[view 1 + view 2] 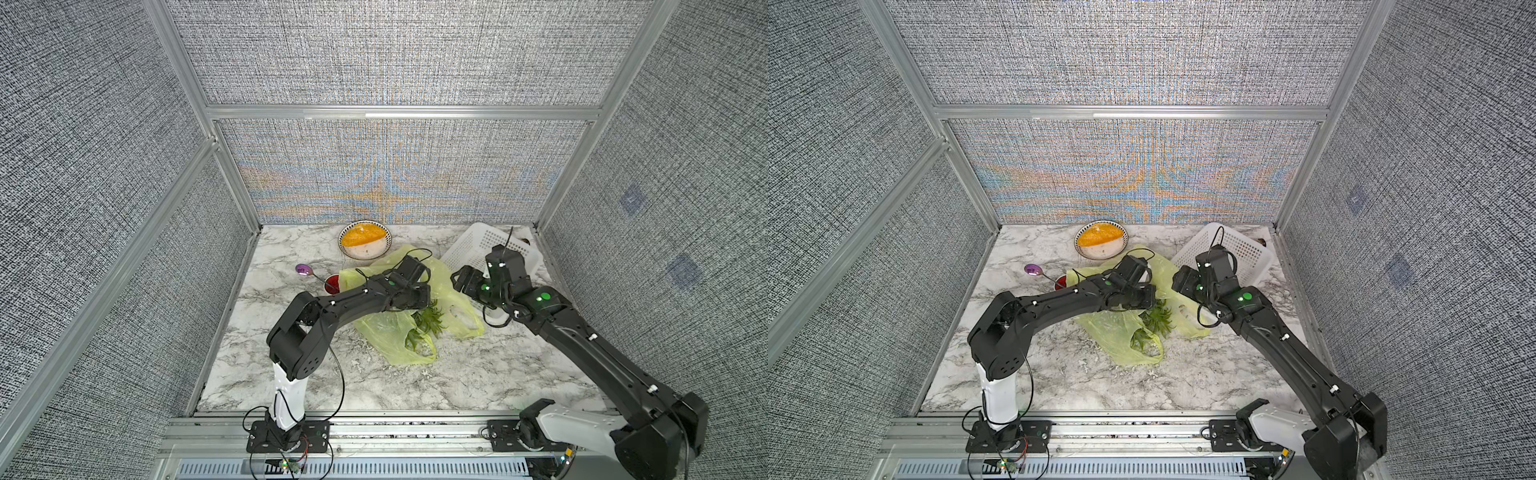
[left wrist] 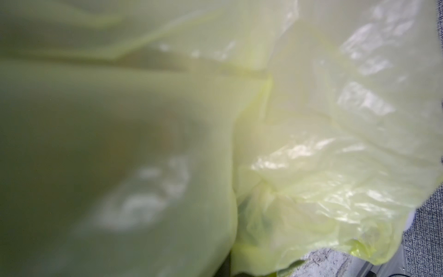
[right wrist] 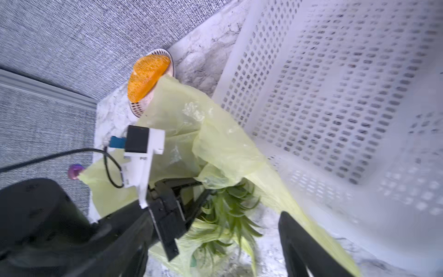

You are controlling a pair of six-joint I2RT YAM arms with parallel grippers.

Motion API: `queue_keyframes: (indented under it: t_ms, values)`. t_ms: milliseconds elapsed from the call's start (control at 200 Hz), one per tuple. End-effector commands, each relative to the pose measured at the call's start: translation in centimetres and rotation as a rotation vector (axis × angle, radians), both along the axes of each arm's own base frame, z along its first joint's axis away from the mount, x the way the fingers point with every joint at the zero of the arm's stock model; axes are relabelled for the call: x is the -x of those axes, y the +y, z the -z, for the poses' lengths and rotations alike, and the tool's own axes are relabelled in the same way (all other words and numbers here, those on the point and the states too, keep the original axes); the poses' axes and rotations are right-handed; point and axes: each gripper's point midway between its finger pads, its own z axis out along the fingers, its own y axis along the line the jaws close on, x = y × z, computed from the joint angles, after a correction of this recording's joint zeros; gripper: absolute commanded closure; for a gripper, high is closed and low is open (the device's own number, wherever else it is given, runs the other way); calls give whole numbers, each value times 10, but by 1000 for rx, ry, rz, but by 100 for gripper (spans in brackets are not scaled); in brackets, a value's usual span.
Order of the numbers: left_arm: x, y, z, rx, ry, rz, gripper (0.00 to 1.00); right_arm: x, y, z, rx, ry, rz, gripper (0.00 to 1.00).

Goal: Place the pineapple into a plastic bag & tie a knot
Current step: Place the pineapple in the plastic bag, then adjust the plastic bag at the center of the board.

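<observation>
The mounting rail (image 1: 395, 432) lies nearest, then bare marble table (image 1: 478, 374). On the near side of the left claw (image 3: 202, 187) the plastic bag (image 1: 386, 332) is spread out. The pineapple (image 1: 428, 320) pokes its green crown from the bag's mouth just beneath that claw, its fruit hidden. The left claw is pinched tight on a bunched fold of the bag. The right claw (image 1: 461, 282) stands beside it, jaws wide, holding nothing. Beyond the left claw are a red cup (image 1: 332, 284), a purple spoon (image 1: 302, 269) and a bowl (image 1: 365, 240). Behind the right claw is the white basket (image 1: 469, 245).
</observation>
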Motion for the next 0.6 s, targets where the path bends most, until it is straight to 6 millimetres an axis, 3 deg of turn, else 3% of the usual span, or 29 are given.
queue_keyframes:
  t_ms: [0, 120, 230, 325, 405, 420, 475, 596]
  values:
    - [0, 0, -6, 1, -19, 22, 100, 17, -25, 16, 187, 77, -109, 19]
    - [-2, -7, -23, 56, -64, 49, 100, 38, -38, 45, 298, 150, -233, 19]
    - [-4, -13, -39, 98, -111, 75, 88, 60, -33, 81, 302, 189, -362, 19]
    - [-4, -18, -57, 138, -161, 107, 74, 62, -29, 98, 277, 174, -376, 19]
    - [-3, -20, -76, 159, -213, 137, 52, 56, -26, 102, 255, 150, -360, 19]
    - [-3, -20, -79, 161, -223, 142, 47, 61, -28, 114, 257, 176, -359, 19]
    - [-2, -18, -91, 158, -255, 157, 36, 60, -27, 123, 250, 189, -351, 19]
    - [-2, -2, -111, 111, -311, 140, 26, 52, -28, 137, 254, 184, -319, 19]
